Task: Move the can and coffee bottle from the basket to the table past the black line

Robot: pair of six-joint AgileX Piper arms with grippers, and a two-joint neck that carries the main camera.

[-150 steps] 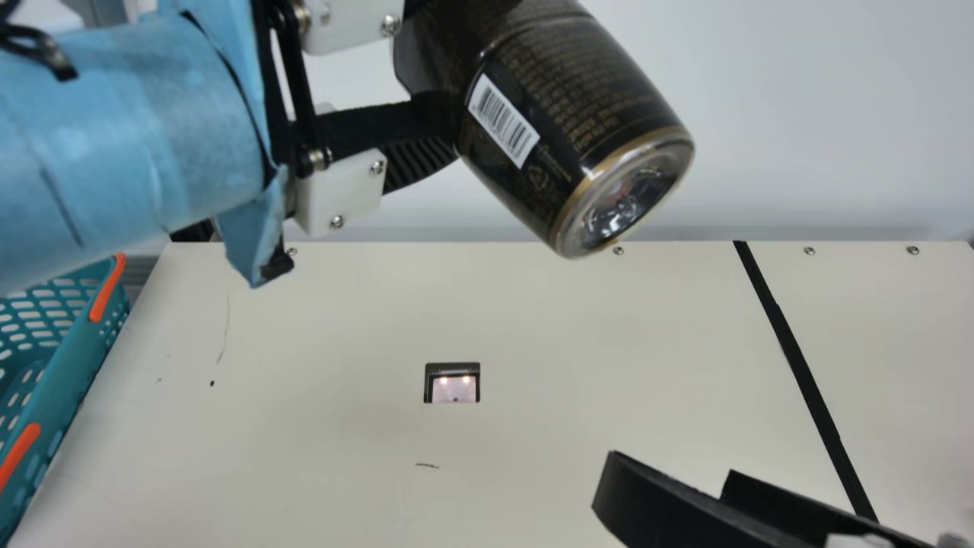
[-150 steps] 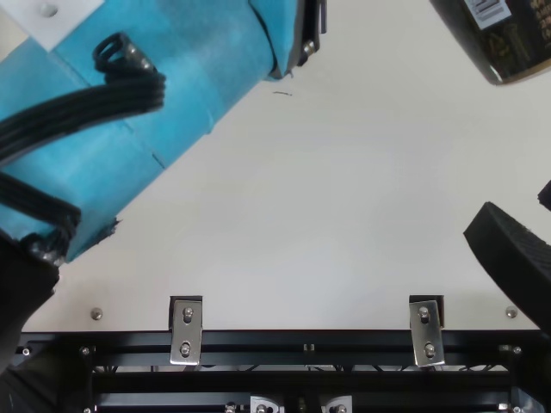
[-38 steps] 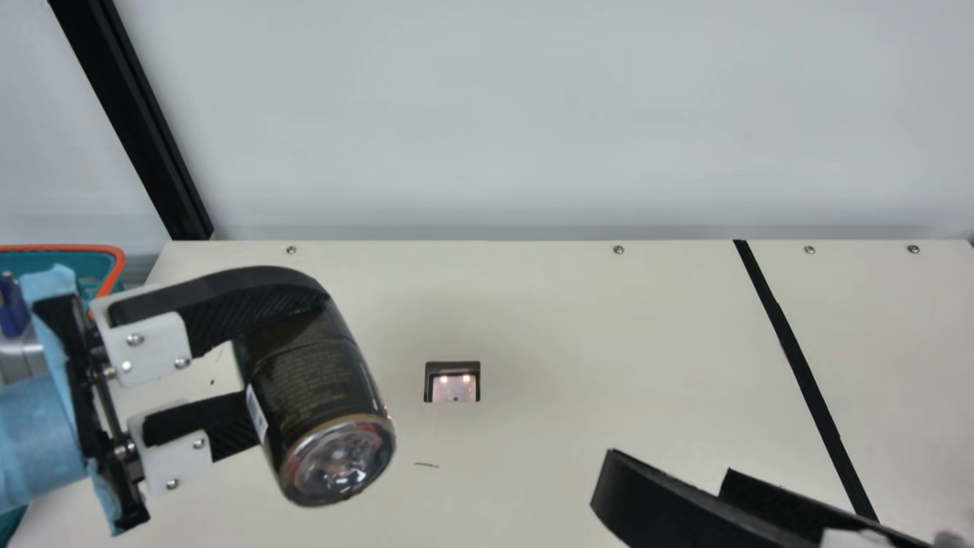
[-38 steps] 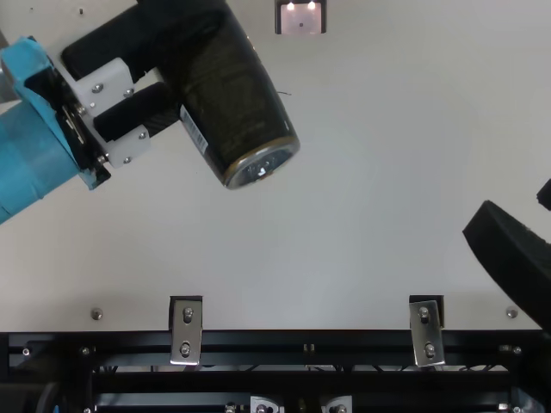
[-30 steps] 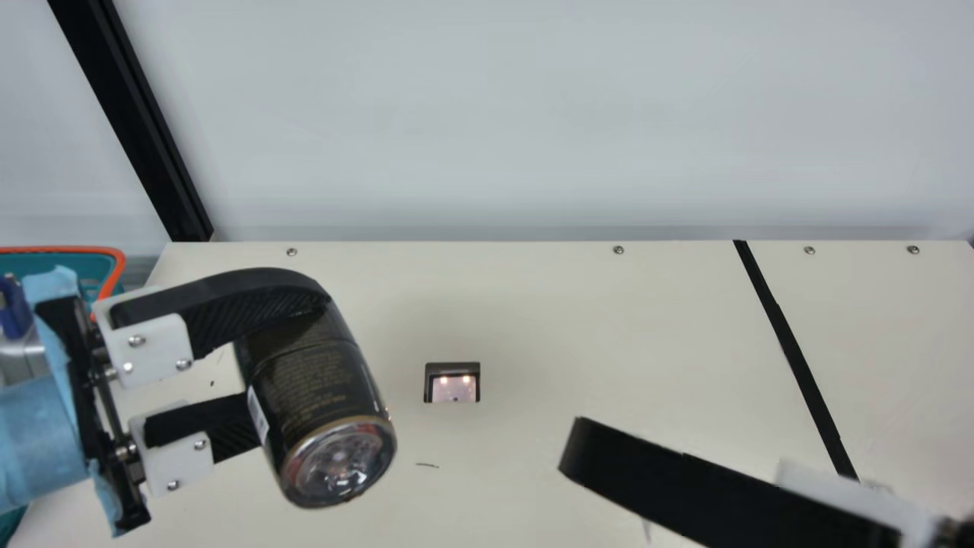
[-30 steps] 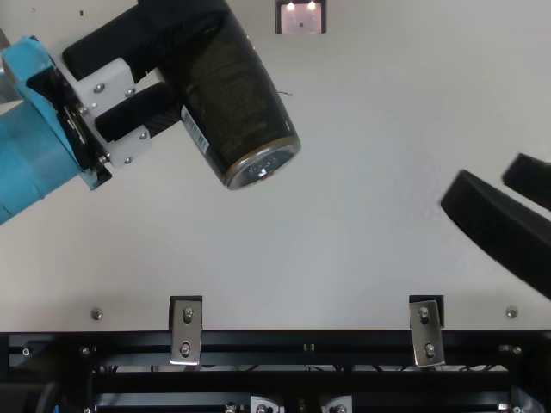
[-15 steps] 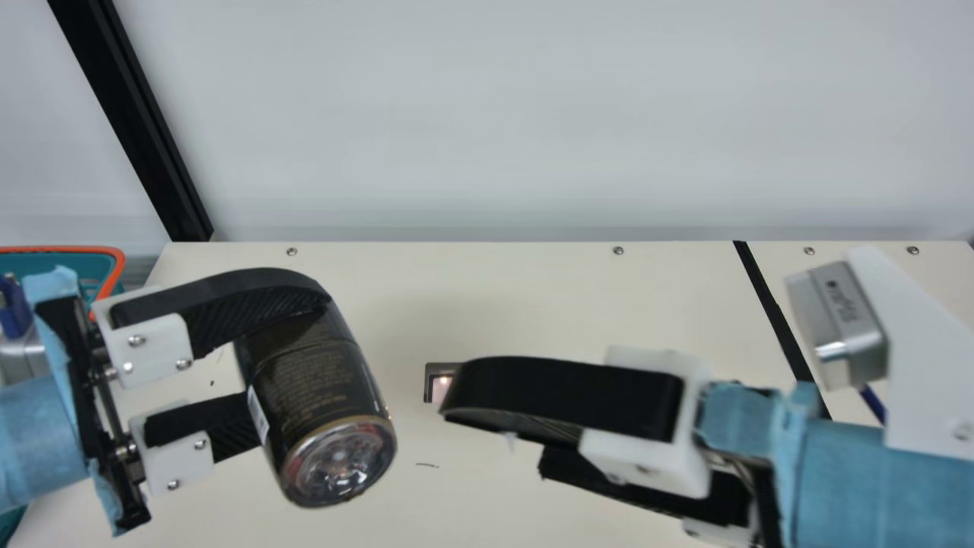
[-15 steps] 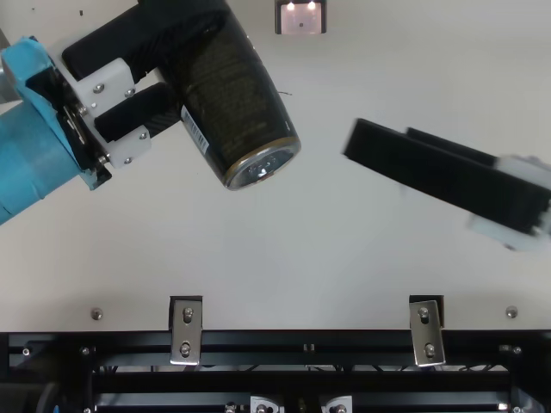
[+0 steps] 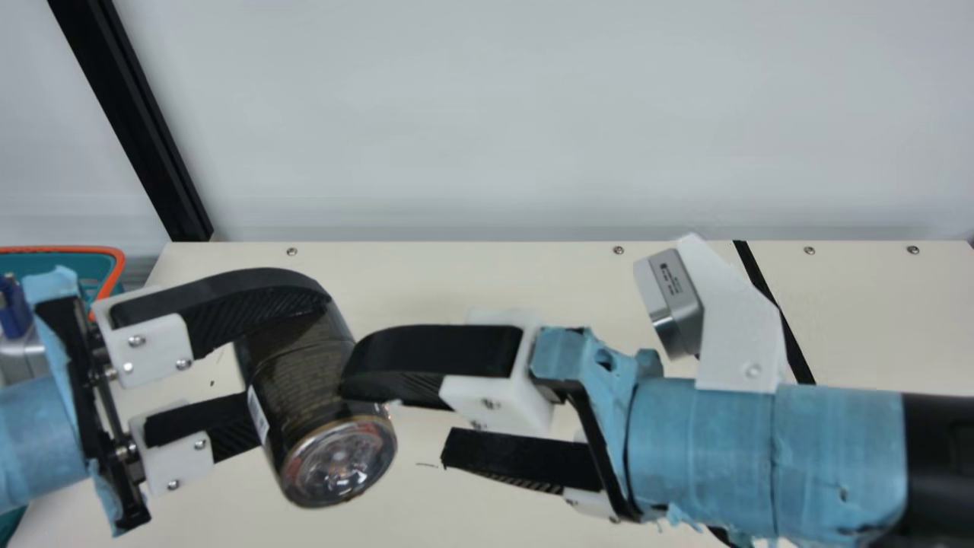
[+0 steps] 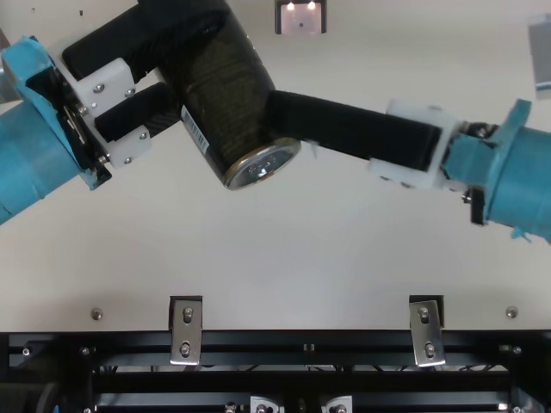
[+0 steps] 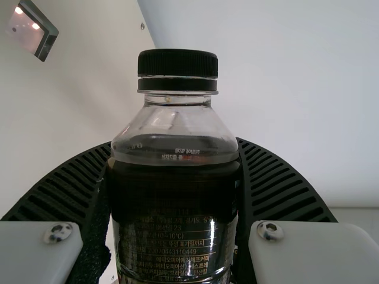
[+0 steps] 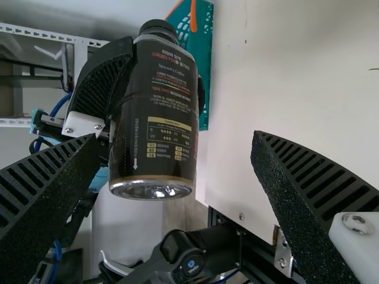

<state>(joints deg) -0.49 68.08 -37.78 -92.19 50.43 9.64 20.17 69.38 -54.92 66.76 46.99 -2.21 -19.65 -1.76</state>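
My left gripper (image 9: 293, 361) is shut on the dark coffee bottle (image 9: 316, 411), which hangs tilted in the air with its clear base toward the main camera. In the left wrist view, the left gripper (image 11: 174, 177) has a finger on each side of the bottle (image 11: 174, 195), below its black cap. At the right, my right gripper (image 9: 392, 415) stands open, its upper finger overlapping the bottle's side in the main view. From the right wrist view, the bottle (image 12: 157, 118) shows between and beyond the spread fingers of the right gripper (image 12: 174, 139); contact cannot be told.
The teal basket (image 9: 68, 262) with an orange rim stands at the far left, partly behind the left arm. A black line (image 9: 799, 358) crosses the cream table (image 9: 609, 289) at the right, partly behind the right arm. A small window (image 10: 301, 17) sits in the tabletop.
My left arm brought the bottle down and to the left, then held still. My right arm has moved in leftward from the lower right, up to the bottle, its gripper open.
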